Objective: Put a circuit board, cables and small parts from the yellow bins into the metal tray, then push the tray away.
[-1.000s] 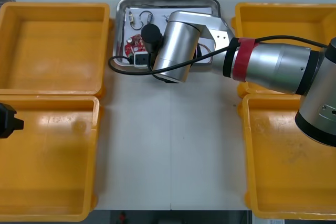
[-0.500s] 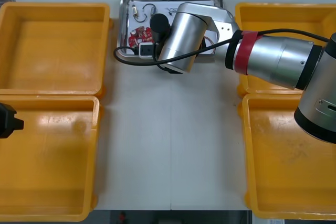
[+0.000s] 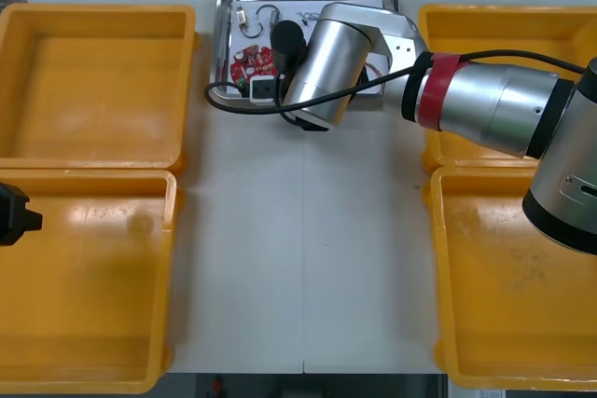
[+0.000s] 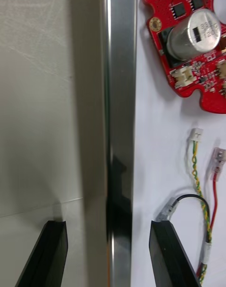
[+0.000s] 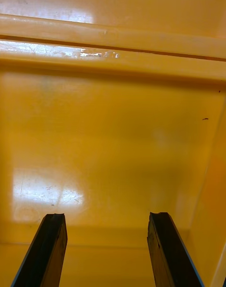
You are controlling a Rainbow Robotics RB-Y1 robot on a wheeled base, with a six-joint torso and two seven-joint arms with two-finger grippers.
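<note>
Table, metal tray pushed farther, right gripper advanced

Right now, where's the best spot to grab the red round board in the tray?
Probably from straight above: the red circuit board lies flat on the metal tray floor, so pinch across its thin outer edges, keeping clear of the tall silver can on top. The right tool stands open astride the tray's wall; the left tool hangs over a yellow bin.

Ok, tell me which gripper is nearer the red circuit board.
Right. The right gripper, open, straddles the metal tray's rim, the red circuit board just beyond its fingers. The left gripper hangs open over a left yellow bin, far off.
</note>
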